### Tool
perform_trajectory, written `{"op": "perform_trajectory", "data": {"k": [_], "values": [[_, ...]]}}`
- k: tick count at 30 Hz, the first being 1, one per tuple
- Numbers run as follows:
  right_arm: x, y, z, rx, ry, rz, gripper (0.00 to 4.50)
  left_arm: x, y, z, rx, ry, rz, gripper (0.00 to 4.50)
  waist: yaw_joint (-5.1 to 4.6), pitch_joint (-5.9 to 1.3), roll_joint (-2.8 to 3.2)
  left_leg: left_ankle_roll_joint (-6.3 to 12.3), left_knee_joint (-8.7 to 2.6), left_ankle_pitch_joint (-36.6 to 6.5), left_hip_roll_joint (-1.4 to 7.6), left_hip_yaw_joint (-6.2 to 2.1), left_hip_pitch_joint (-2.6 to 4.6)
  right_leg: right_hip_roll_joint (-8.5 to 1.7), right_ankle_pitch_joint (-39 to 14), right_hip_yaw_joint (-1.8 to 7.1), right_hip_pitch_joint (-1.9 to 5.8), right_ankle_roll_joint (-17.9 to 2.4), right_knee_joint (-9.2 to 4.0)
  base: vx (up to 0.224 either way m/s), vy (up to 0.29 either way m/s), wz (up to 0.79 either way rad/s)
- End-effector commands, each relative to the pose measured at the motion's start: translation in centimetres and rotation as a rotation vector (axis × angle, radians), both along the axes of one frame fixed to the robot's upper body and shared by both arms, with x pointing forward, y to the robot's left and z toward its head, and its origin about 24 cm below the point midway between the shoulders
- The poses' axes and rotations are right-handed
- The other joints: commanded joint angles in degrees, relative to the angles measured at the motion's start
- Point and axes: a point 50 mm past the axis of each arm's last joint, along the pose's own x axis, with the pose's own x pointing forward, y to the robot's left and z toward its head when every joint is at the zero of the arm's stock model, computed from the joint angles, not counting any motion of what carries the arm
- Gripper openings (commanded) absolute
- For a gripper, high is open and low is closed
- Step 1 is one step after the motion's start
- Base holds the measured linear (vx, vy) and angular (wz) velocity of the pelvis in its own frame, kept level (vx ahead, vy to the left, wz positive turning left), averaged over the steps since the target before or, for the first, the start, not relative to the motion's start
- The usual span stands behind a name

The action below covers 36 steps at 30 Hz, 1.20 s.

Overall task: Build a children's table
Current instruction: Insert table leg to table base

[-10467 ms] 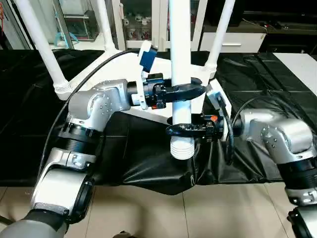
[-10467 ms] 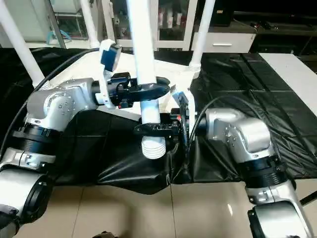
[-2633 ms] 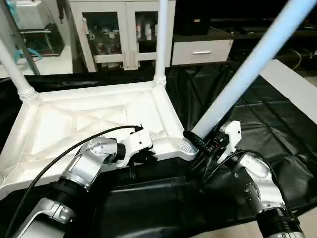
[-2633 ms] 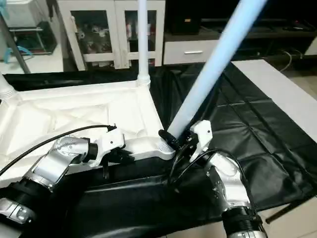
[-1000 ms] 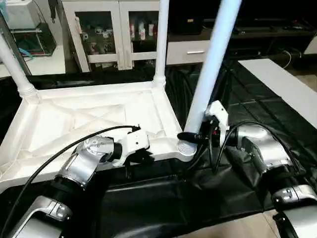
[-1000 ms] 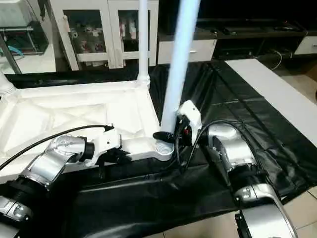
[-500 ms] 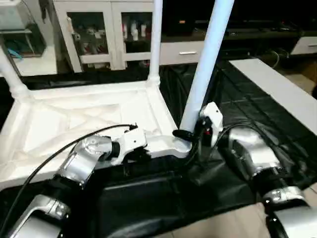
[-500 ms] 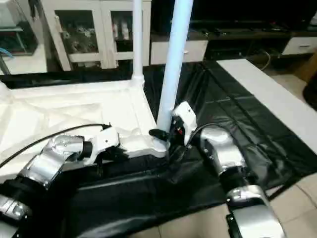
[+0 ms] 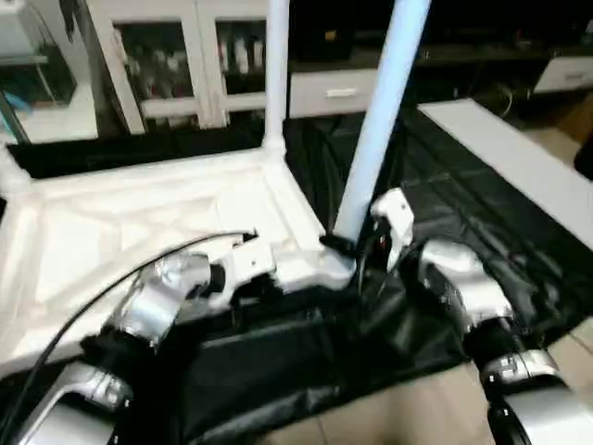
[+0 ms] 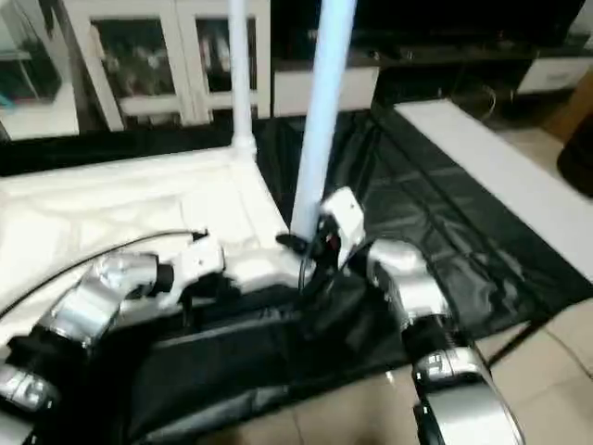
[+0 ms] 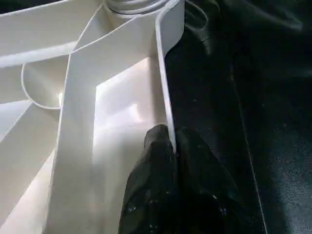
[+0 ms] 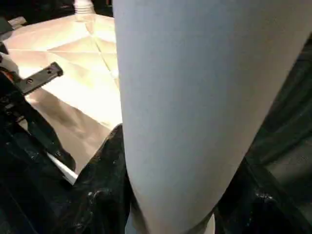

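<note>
Your left gripper (image 11: 168, 146) pinches the thin side wall of the ribbed white plastic tabletop (image 9: 139, 222), lying underside up on the black cloth (image 9: 482, 204). Your right gripper (image 9: 345, 248) clamps the smooth round leg (image 9: 375, 120) at the near corner socket (image 9: 335, 269).

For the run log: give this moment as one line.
left gripper: shut on tabletop rim | right gripper: shut on leg at near corner socket | leg: slightly tilted
</note>
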Motion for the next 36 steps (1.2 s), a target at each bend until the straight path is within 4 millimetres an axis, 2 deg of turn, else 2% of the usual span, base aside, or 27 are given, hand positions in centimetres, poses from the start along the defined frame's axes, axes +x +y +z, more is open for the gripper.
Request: {"op": "perform_trajectory", "data": {"k": [1, 3, 4, 6, 7, 8, 9, 10, 11, 12, 14, 15, 16, 19, 22, 23, 27, 35, 36], "values": [[-2.2, -3.2, -3.8, -0.068, 0.214, -0.041, 1.86, -1.1, -1.3, 1.1, -0.028, 0.027, -0.182, 0.0, -0.36, -1.8, 0.9, -3.01, -5.62, -27.11, 5.72, -1.89, 1.46, -4.86, -19.5, 3.62, -0.77, -9.65, -5.73, 0.0, 0.0, 0.0], [-2.7, -3.4, -3.3, -0.029, 0.227, 0.035, 1.86, -1.4, -1.3, 1.2, -0.018, 0.04, -0.205, 0.0, -0.09, -1.86, 0.73, -3.18, -5.59, -28.09, 5.75, -1.98, 1.66, -4.98, -20.51, 3.92, -0.77, -8.95, -6.1, 0.0, 0.0, 0.0], [-3.2, -3.7, -2.9, -0.006, 0.24, 0.083, 1.86, -1.4, -1.6, 1.4, -0.025, 0.029, -0.208, 0.0, 0.38, -2.38, 0.65, -2.06, -5.54, -24.01, 5.95, -1.72, 1.75, -4.76, -14.72, 3.98, -0.32, -9.28, -5.66, 0.068, 0.0, 0.05], [-3.6, -4.1, -2.6, 0.007, 0.252, 0.117, 1.86, -1.4, -1.9, 1.6, -0.034, 0.018, -0.207, 0.0, 0.72, -2.6, 0.78, -0.57, -5.19, -18.72, 5.99, -1.06, 1.98, -4.28, -5.99, 3.91, -0.38, -10.81, -5.05, 0.08, -0.001, 0.08], [-4.2, -4.6, -2.6, 0.002, 0.267, 0.158, 1.86, -1.3, -2.3, 1.8, -0.037, 0.012, -0.208, 0.0, 1.01, -2.9, 0.93, 1.55, -4.35, -12.12, 5.72, -0.37, 1.55, -3.85, 3.95, 3.61, 0.12, -13.39, -3.79, 0.112, 0.003, 0.05], [-4.4, -4.9, -2.7, -0.014, 0.269, 0.165, 1.86, -1.2, -2.4, 1.8, -0.038, 0.01, -0.208, 0.0, 1.18, -3.26, 0.83, 2.59, -4.01, -8.49, 5.73, -0.37, 1.31, -3.76, 8.31, 3.31, 0.58, -13.82, -3.17, 0.112, 0.003, 0.05], [-4.4, -5.2, -2.8, -0.036, 0.269, 0.161, 1.86, -1.1, -2.5, 1.8, -0.038, 0.007, -0.209, 0.0, 1.48, -3.43, 1.22, 4.55, -3.29, -4.32, 5.51, 0.03, 1.31, -3.69, 14.28, 3.07, 0.45, -14.7, -2.78, 0.101, 0.012, 0.02], [-4.4, -5.3, -2.8, -0.049, 0.267, 0.156, 1.86, -1.1, -2.5, 1.8, -0.038, 0.004, -0.21, 0.0, 1.5, -3.51, 1.35, 5.62, -2.87, -2.53, 5.29, 0.22, 1.14, -3.55, 17.3, 2.96, 0.53, -15.24, -2.48, 0.067, 0.017, 0.04], [-4.4, -5.5, -2.9, -0.065, 0.259, 0.136, 1.86, -1.1, -2.5, 1.7, -0.034, 0.003, -0.213, 0.0, 1.53, -3.6, 1.78, 5.91, -2.73, -1.98, 5.21, 0.14, 0.99, -3.66, 18.06, 2.93, 0.67, -15.36, -2.27, 0.067, 0.017, 0.04], [-4.4, -5.5, -2.8, -0.064, 0.257, 0.131, 1.86, -1.1, -2.5, 1.7, -0.032, 0.004, -0.214, 0.0, 1.46, -3.6, 1.43, 6.5, -2.69, -2.14, 5.15, 0.13, 0.72, -3.82, 17.75, 2.87, 0.97, -15.19, -2.39, 0.0, 0.0, 0.0], [-4.4, -5.1, -2.8, -0.068, 0.251, 0.136, 1.86, -1.1, -2.5, 1.6, -0.024, 0.009, -0.219, 0.0, 1.44, -3.4, 2.08, 6.11, -3.09, -5.43, 5.41, -0.08, 0.74, -4.06, 12.43, 2.81, 0.99, -14.55, -2.85, 0.0, 0.0, 0.0], [-4.4, -4.9, -2.8, -0.077, 0.251, 0.143, 1.86, -1.2, -2.5, 1.6, -0.022, 0.011, -0.222, 0.0, 1.36, -3.19, 2.25, 4.73, -3.51, -8.91, 5.58, -0.16, 0.91, -4.03, 7.22, 2.86, 0.95, -14.17, -3.33, 0.0, 0.0, 0.0], [-4.5, -4.7, -2.8, -0.086, 0.252, 0.15, 1.86, -1.2, -2.5, 1.6, -0.021, 0.014, -0.226, 0.0, 1.24, -3.06, 2.17, 3.31, -3.88, -11.63, 5.77, -0.23, 1.1, -4.09, 2.92, 2.96, 0.95, -13.81, -3.68, 0.0, 0.0, 0.0], [-4.4, -3.9, -2.9, -0.112, 0.25, 0.168, 1.86, -1.2, -2.6, 1.6, -0.015, 0.015, -0.232, 0.0, 0.83, -2.84, 2.08, 1.04, -4.31, -14.32, 5.76, -0.24, 1.18, -3.97, -1.95, 3.15, 0.79, -13.27, -4.08, 0.0, 0.0, 0.0], [-4.2, -3.5, -3.0, -0.154, 0.241, 0.182, 1.86, -1.2, -2.5, 1.6, -0.005, 0.013, -0.23, 0.0, 0.66, -2.82, 2.0, 0.7, -4.3, -13.77, 5.66, -0.25, 1.02, -4.1, -2.58, 3.23, 0.82, -13.04, -4.12, 0.0, 0.0, 0.0], [-4.0, -3.1, -3.0, -0.168, 0.238, 0.183, 1.86, -1.3, -2.3, 1.5, 0.004, 0.012, -0.228, 0.0, 0.53, -2.81, 1.58, 0.88, -4.27, -13.5, 5.61, -0.19, 0.97, -4.14, -2.83, 3.26, 0.86, -12.99, -4.18, 0.0, 0.0, 0.0], [-3.6, -2.8, -3.1, -0.191, 0.235, 0.181, 1.86, -1.4, -2.0, 1.5, 0.009, 0.019, -0.221, 0.0, 0.1, -2.67, 1.69, 1.26, -4.2, -13.32, 5.61, -0.16, 0.89, -4.28, -5.46, 3.34, 0.71, -12.98, -4.31, 0.0, 0.0, 0.0], [-2.8, -1.2, -2.4, -0.196, 0.22, 0.24, 1.86, -1.6, -1.7, 1.3, 0.011, 0.025, -0.211, 0.0, -0.33, -2.57, 1.19, 1.23, -4.22, -13.18, 5.65, 0.05, 0.8, -4.25, -7.86, 3.38, 0.6, -12.63, -4.39, 0.0, 0.0, 0.0], [-2.8, -1.0, -2.4, -0.198, 0.219, 0.249, 1.86, -1.6, -1.7, 1.2, 0.012, 0.025, -0.21, 0.0, -0.28, -2.61, 1.31, 1.29, -4.17, -13.12, 5.63, 0.13, 0.85, -4.3, -8.14, 3.42, 0.56, -12.53, -4.43, 0.0, 0.0, 0.0]]}}
